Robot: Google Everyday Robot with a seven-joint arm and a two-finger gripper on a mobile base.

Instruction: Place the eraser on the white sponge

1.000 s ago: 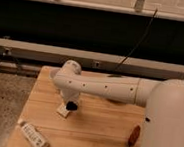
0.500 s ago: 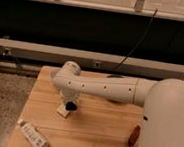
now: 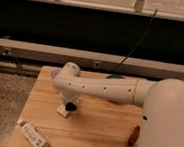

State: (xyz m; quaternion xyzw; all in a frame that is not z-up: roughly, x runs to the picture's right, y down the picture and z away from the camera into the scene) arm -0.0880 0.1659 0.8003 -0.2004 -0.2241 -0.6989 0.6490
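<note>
The white sponge [image 3: 63, 110] is a small flat off-white block on the wooden table [image 3: 98, 129], left of centre. My gripper [image 3: 71, 106] hangs down from the white arm [image 3: 99, 87] and sits right at the sponge's right edge, its dark tip touching or just above it. A longer white labelled bottle with dark print [image 3: 32, 135] lies flat near the table's front left corner, apart from the gripper. I cannot tell whether the gripper holds anything.
A small brown object [image 3: 134, 136] lies on the table at the right, partly hidden by my arm's large white body [image 3: 167, 127]. A dark wall with a rail and a black cable [image 3: 140, 38] runs behind the table. The floor [image 3: 5, 92] is to the left.
The arm's large white body has shifted a little to the left in view. The gripper stays by the white sponge, and the labelled bottle has not moved.
</note>
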